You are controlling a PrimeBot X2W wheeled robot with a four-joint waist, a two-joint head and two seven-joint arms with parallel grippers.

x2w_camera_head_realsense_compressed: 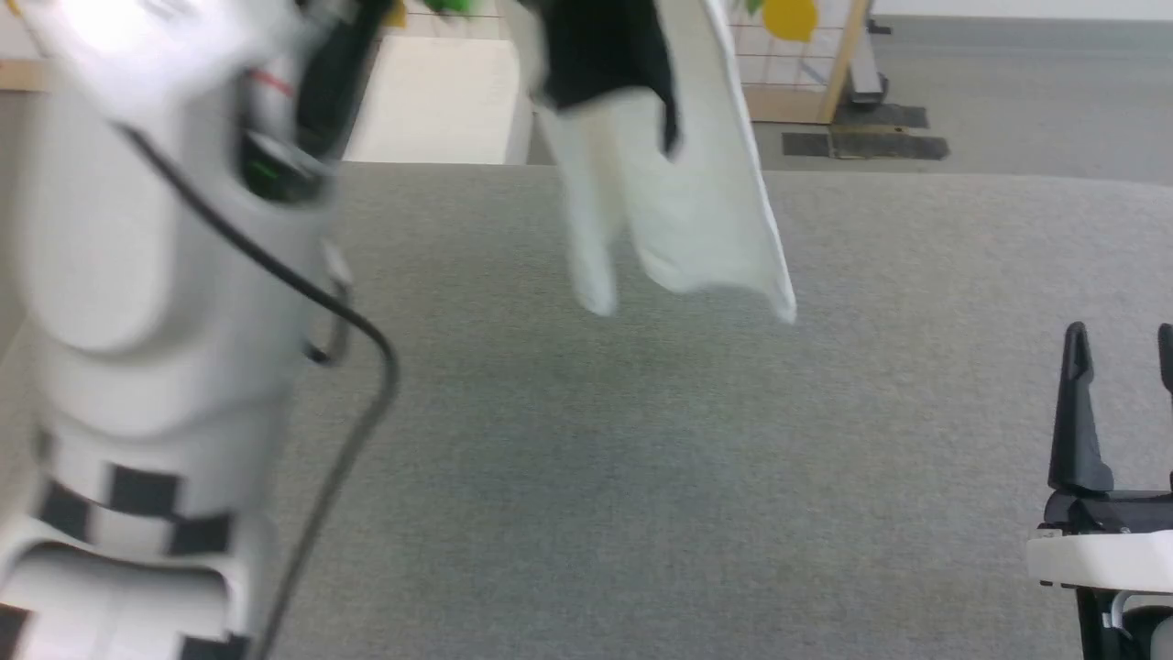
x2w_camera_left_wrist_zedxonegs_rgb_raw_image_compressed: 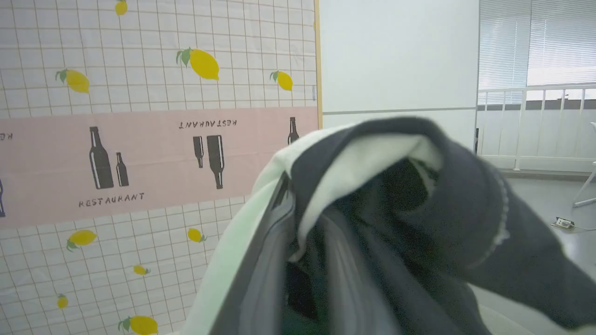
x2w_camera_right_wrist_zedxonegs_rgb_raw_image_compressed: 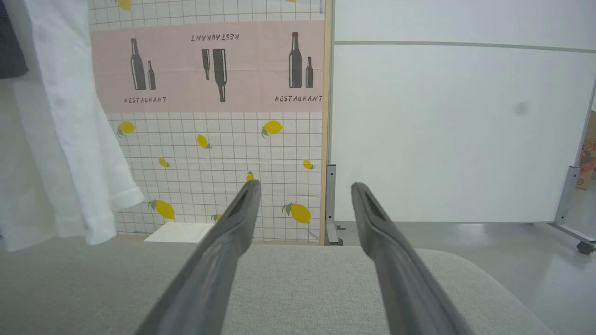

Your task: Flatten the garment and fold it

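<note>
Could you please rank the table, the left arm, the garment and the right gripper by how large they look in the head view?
1. table
2. left arm, enlarged by nearness to the camera
3. garment, its top cut off
4. right gripper, cut off at the edge

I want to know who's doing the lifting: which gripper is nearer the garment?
Left. The left gripper is shut on the garment, which hangs from it above the table. The right gripper is open, low and to the garment's right, apart from it.
</note>
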